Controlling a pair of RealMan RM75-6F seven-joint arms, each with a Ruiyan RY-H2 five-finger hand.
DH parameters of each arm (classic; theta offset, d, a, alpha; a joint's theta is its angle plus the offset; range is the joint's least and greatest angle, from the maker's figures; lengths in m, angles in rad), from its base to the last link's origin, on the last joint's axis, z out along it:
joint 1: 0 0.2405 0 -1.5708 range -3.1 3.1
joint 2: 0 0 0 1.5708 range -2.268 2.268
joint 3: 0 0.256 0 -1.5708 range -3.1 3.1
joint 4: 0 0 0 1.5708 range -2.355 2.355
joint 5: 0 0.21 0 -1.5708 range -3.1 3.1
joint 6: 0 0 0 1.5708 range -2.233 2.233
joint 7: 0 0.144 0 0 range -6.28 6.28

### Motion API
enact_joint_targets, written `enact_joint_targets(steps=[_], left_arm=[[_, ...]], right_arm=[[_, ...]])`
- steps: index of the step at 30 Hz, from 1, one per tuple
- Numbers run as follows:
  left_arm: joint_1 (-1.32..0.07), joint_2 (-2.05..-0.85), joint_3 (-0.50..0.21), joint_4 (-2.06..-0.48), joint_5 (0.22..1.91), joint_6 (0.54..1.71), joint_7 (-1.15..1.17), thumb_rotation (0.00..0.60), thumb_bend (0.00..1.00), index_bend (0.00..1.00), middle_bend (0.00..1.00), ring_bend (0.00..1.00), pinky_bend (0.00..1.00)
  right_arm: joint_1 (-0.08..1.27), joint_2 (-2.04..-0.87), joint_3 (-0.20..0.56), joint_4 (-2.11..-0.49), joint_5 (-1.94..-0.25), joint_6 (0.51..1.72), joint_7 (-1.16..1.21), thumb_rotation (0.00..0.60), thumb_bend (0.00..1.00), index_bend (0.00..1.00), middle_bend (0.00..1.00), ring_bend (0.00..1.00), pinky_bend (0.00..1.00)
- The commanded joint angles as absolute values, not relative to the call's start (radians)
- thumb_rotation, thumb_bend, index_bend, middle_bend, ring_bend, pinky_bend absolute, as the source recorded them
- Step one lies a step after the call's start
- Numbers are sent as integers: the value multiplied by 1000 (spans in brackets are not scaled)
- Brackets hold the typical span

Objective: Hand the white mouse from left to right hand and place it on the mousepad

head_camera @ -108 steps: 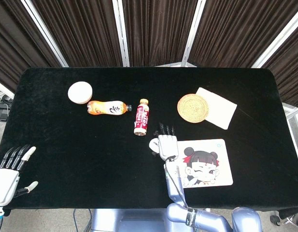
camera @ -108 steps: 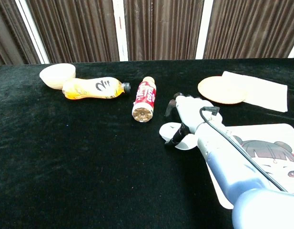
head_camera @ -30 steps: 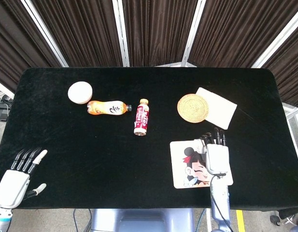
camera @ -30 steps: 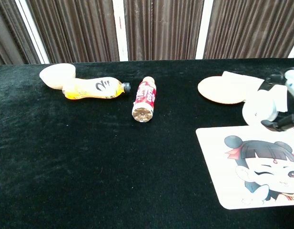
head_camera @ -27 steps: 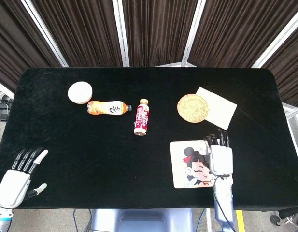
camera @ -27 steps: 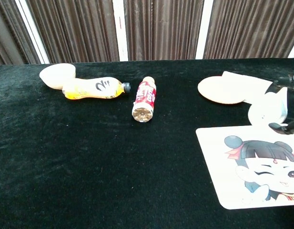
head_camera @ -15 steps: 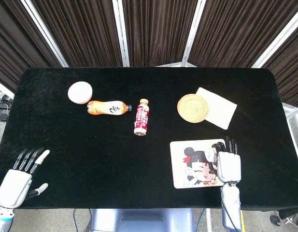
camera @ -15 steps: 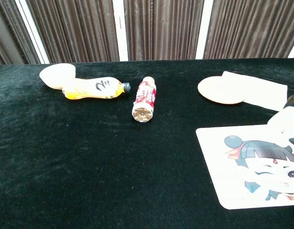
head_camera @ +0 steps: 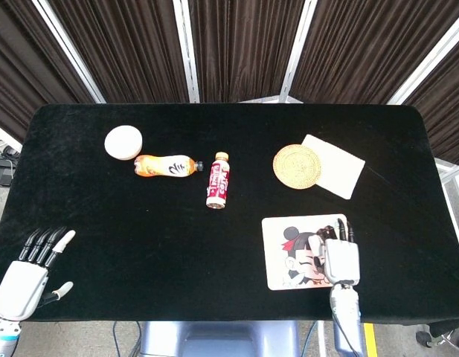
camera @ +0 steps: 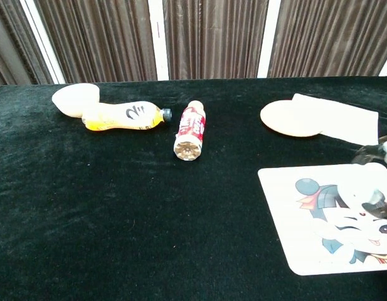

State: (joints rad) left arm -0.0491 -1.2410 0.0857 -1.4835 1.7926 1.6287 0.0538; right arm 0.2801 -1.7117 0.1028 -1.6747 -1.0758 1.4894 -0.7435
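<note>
The white mouse (camera: 358, 182) is seen as a smooth, rounded white shape over the right part of the mousepad (head_camera: 289, 260), largely hidden under the right hand (head_camera: 339, 256) in the head view. Whether it rests on the pad or is held just above it cannot be told. The mousepad is a white rounded rectangle printed with a cartoon girl with dark hair buns, lying flat at the near edge of the black bench (head_camera: 140, 238).
</note>
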Motion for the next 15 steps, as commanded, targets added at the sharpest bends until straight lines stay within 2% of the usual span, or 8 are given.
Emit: enact_joint_targets(steps=[1, 5, 15], left_arm=[[-50, -1241, 85, -1482, 1791, 1628, 51, 600, 87, 0, 0, 0, 0], [-51, -1240, 86, -1481, 1790, 1624, 47, 600, 86, 0, 0, 0, 0], [-51, -1238, 87, -1476, 1792, 1630, 35, 600, 87, 0, 0, 0, 0]], right_arm=[[296, -1732, 94, -1672, -1065, 1453, -763, 600, 185, 455, 139, 0, 0], [306, -1748, 85, -1681, -1085, 1426, -744, 600, 123, 365, 58, 0, 0], [304, -1748, 83, -1701, -1122, 1443, -765, 600, 120, 328, 26, 0, 0]])
